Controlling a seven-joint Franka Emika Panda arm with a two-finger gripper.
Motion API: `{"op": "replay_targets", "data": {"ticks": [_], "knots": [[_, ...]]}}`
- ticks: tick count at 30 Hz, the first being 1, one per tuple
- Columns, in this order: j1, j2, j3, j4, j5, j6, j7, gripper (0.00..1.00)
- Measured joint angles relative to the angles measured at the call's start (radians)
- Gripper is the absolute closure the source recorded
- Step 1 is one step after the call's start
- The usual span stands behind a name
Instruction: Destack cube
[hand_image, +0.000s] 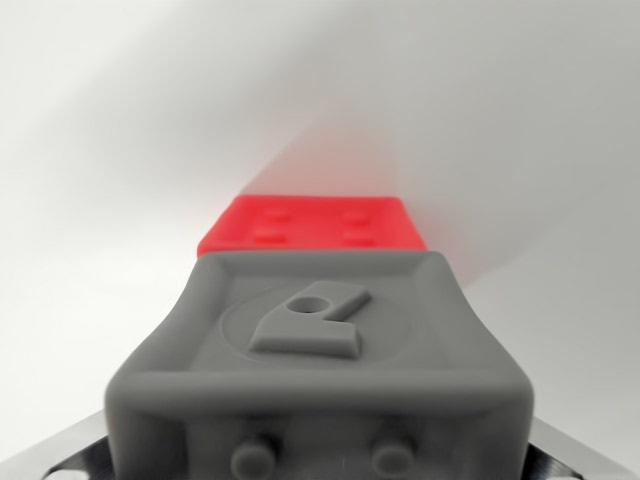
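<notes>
A grey cube fills the lower middle of the wrist view, very close to the camera and blurred. Its facing side has a sunken panel with a raised figure, and two small studs show near the bottom edge. Beyond its far edge lies a red cube with shallow round dimples on top; only a strip of it shows, and whether the two touch is hidden. Shiny metal parts of the gripper peek out at the bottom corners on both sides of the grey cube. The fingertips are out of sight.
A plain white surface surrounds the cubes, with a soft shadow running up to the right behind the red cube.
</notes>
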Motion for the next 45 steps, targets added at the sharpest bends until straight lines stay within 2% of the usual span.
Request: {"op": "replay_targets", "data": {"ticks": [14,26,45], "knots": [[0.005,-0.059,-0.008,-0.007,-0.006,-0.047,0.004,1.0],[0.009,-0.143,-0.014,-0.01,-0.024,-0.121,0.015,1.0],[0.025,-0.153,0.008,-0.02,-0.04,-0.125,-0.05,1.0]]}}
